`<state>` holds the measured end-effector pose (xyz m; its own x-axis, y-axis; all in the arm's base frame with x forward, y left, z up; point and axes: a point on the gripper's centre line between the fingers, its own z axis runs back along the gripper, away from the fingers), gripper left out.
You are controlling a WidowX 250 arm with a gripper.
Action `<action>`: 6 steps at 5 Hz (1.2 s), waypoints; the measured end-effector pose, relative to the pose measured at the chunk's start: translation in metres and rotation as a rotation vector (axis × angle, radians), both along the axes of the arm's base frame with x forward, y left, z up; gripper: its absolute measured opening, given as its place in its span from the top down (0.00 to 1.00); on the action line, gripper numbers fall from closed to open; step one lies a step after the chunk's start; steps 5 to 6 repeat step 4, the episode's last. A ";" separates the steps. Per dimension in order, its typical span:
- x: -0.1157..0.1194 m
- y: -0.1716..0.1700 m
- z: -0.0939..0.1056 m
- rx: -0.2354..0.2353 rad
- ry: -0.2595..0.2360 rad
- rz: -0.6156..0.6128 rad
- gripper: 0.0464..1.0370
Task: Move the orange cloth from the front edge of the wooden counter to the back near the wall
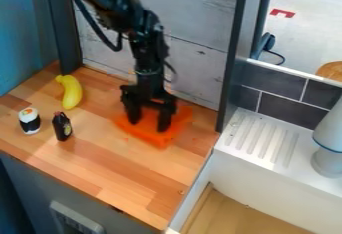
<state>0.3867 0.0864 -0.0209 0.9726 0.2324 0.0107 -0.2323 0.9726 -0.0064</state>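
Looks like a toy kitchen set-up, prob. in a lab or similar. Wooden worktop w/ a blue-grey cabinet front below it; white sink unit to the right, w/ a ribbed drainer & a tan-bottomed basin. Dark grey tiles w/ pale joints run behind the sink; pale wood-look panel behind the worktop, blue panel on the far L side. Food-type items on top, e.g. a yellow banana & a sushi-like piece. Robot arm over the worktop = lab feel, not a home. Pale floor or wall area beyond, top R.
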 end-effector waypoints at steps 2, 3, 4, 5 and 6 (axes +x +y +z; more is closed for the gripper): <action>0.014 0.052 0.003 0.005 -0.005 0.126 0.04; 0.006 0.050 0.006 -0.006 -0.003 0.125 0.04; -0.013 0.052 0.047 -0.020 -0.111 0.181 0.04; -0.013 0.052 0.047 -0.020 -0.111 0.181 0.04; -0.013 0.052 0.047 -0.020 -0.111 0.181 0.04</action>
